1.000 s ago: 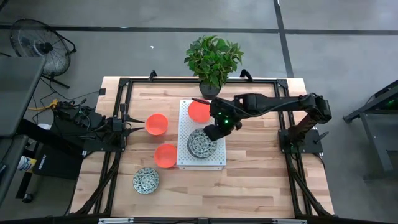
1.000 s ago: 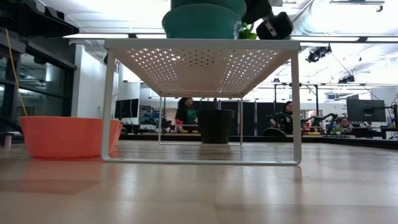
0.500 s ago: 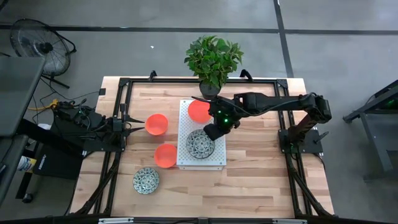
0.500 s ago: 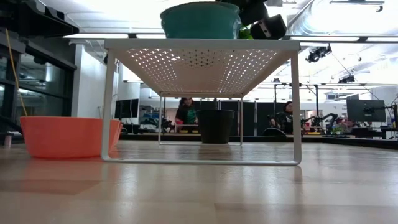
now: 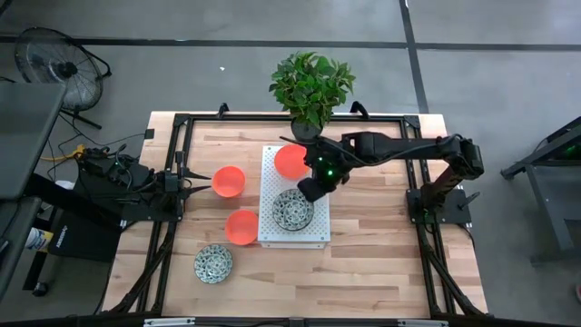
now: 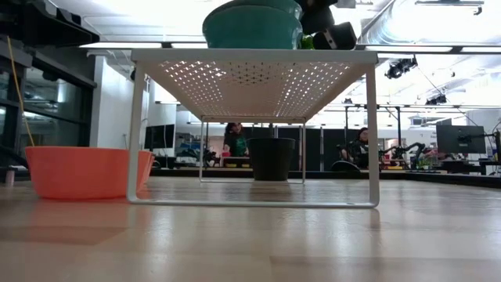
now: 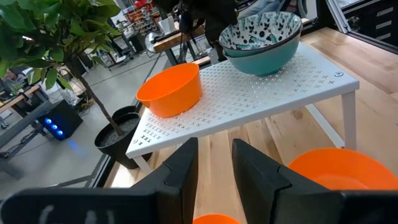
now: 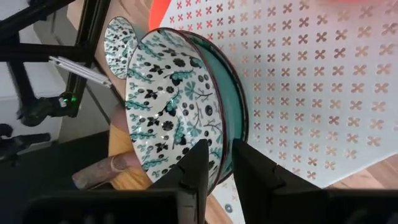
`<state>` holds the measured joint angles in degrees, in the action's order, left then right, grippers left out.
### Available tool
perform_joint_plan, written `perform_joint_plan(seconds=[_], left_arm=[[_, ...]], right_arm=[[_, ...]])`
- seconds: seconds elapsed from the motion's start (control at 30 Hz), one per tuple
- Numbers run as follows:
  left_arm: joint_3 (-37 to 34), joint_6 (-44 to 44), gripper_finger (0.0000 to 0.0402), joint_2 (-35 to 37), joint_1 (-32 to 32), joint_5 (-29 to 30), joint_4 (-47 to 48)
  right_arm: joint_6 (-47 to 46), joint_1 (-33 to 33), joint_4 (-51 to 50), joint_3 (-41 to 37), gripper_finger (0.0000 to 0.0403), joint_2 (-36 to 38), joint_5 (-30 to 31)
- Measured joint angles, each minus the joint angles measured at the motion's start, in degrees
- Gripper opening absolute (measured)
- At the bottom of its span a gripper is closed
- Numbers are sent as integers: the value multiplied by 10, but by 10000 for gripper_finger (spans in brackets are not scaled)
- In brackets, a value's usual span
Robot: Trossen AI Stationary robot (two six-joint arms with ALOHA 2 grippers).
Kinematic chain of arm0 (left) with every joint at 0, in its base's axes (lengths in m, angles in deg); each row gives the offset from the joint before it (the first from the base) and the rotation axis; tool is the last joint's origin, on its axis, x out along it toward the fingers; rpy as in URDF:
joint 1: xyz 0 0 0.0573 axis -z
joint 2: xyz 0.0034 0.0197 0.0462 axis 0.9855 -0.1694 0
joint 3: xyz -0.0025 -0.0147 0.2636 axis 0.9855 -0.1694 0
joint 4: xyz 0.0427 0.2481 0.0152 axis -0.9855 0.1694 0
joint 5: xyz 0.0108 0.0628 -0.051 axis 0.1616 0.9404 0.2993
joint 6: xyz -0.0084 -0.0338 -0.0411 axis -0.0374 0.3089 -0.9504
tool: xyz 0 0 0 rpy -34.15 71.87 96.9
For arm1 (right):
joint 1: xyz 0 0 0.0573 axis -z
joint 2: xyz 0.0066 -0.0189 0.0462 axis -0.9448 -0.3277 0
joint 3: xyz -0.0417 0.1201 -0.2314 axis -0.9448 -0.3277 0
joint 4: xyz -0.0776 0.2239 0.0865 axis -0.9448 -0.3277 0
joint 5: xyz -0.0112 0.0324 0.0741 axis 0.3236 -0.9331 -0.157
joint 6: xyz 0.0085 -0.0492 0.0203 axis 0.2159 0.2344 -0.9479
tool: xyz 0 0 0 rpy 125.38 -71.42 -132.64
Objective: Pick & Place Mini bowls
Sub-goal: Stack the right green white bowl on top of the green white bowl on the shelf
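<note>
- The right gripper (image 5: 309, 191) hangs over the white perforated rack (image 5: 318, 232). Its fingers are slightly apart, straddling the near rim of the patterned bowl (image 8: 171, 112); whether they touch the rim I cannot tell.
- That bowl sits nested in a second one with a teal outside (image 6: 252, 27), directly ahead of and below the fingertips.
- An orange bowl (image 5: 290, 161) stands just behind the gripper on the same rack.
- The left gripper (image 7: 214, 168) waits well apart at the table's left edge, fingers apart, empty.
- Two more orange bowls (image 5: 229, 181) (image 5: 241, 226) and a lone patterned bowl (image 5: 212, 263) rest on the wooden table (image 5: 381, 245), nearer the left arm.
- The patterned bowls look glazed and hard, the orange ones smooth and plain.
</note>
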<state>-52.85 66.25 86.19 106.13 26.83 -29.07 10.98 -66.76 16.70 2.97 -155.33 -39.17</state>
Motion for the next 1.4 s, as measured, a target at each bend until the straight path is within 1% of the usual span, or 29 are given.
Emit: perform_joint_plan(seconds=[0.23, 0.37, 0.57, 0.7, 0.77, 0.8, 0.9, 1.0, 1.07, 1.23, 1.33, 1.4], left_arm=[[0, 0, 95, 0, 0, 0, 0], [0, 0, 95, 0, 0, 0, 0], [0, 0, 95, 0, 0, 0, 0], [0, 0, 95, 0, 0, 0, 0], [0, 0, 95, 0, 0, 0, 0], [0, 0, 95, 0, 0, 0, 0], [0, 0, 95, 0, 0, 0, 0], [0, 0, 95, 0, 0, 0, 0], [0, 0, 95, 0, 0, 0, 0], [0, 0, 95, 0, 0, 0, 0], [0, 0, 95, 0, 0, 0, 0], [0, 0, 95, 0, 0, 0, 0]], right_arm=[[20, 19, -1, 0, 43, 0, -46], [47, 27, -2, 0, 28, 8, -47], [81, 37, -7, 1, 4, 41, -16], [129, 38, -25, 1, 2, 68, 9], [169, 31, -33, 1, 1, 82, 36], [192, 23, -39, 1, 1, 90, 60], [258, -15, -49, 1, 1, 106, 157], [287, -66, -39, -10, 0, 114, 251], [294, -99, -7, -35, 0, 121, 287], [300, -156, 97, -139, 0, 152, 305], [309, -183, 201, -198, 0, 186, 365], [337, -201, 277, -229, 0, 209, 402]])
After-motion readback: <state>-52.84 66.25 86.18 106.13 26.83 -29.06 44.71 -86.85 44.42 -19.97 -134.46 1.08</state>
